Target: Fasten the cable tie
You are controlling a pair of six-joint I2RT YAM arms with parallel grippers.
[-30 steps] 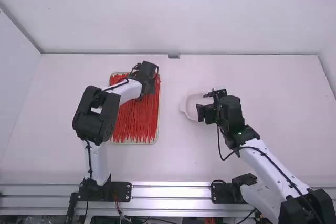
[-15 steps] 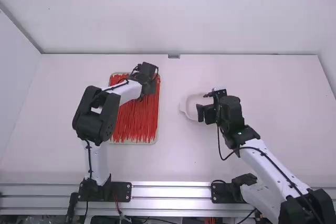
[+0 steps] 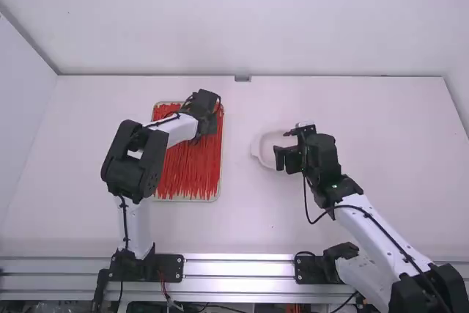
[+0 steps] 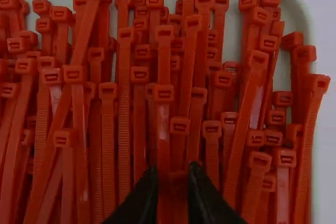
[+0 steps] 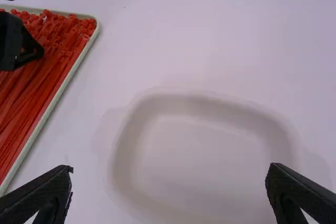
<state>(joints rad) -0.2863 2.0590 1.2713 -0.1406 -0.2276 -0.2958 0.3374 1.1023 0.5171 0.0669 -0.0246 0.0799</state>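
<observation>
**Desk** [image 3: 381, 122]: white, carries a tray and a dish.

**Tray** [image 5: 59, 92]: pale and shallow, on the desk's left half, nearer the far edge than the near one. It holds a dense heap of red cable ties [image 3: 192, 163], locking heads toward the far edge.

**Left gripper** [image 4: 170, 170]: low over the tray's far right corner, fingers closing but still slightly apart around cable ties [image 4: 170, 195] that lie in the heap.

**Dish** [image 5: 126, 108]: white, rectangular with rounded corners, just right of the desk's middle, well apart from the tray.

**Right gripper** [image 3: 287, 157]: above the dish's near edge, fingers spread wide, grasping nothing.
</observation>
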